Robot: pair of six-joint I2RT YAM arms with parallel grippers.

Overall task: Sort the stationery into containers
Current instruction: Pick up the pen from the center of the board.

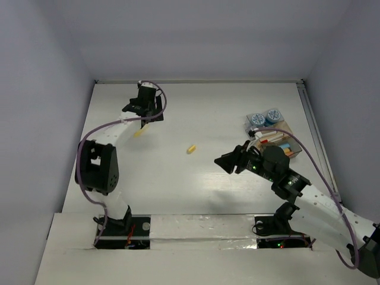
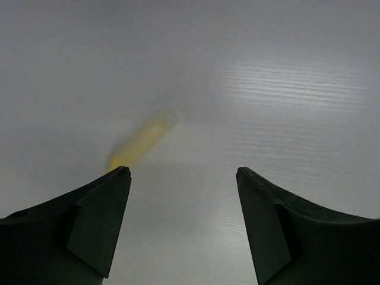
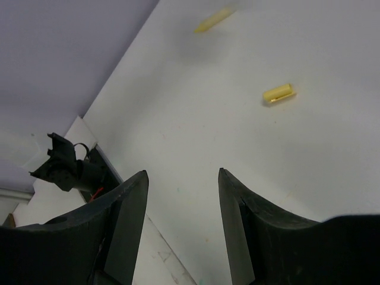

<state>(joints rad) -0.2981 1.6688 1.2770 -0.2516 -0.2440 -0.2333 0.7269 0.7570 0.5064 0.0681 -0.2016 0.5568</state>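
left end effector (image 2: 183,172) apart near yellow crayon (image 2: 144,142), right end effector (image 3: 181,171) apart, empty, facing yellow stub (image 3: 279,94)

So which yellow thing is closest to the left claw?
The longer, pale yellow stick, lying just ahead of the open left gripper. The short yellow stub sits farther off, alone in the middle of the table.

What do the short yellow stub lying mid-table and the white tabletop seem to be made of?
The short yellow stub is probably plastic, possibly wax. It is a smooth, rounded cylinder with a slightly shiny side in the right wrist view. The white tabletop looks like matt painted or laminated board. Fine parallel grain-like lines show in the left wrist view, with no sharp reflections.
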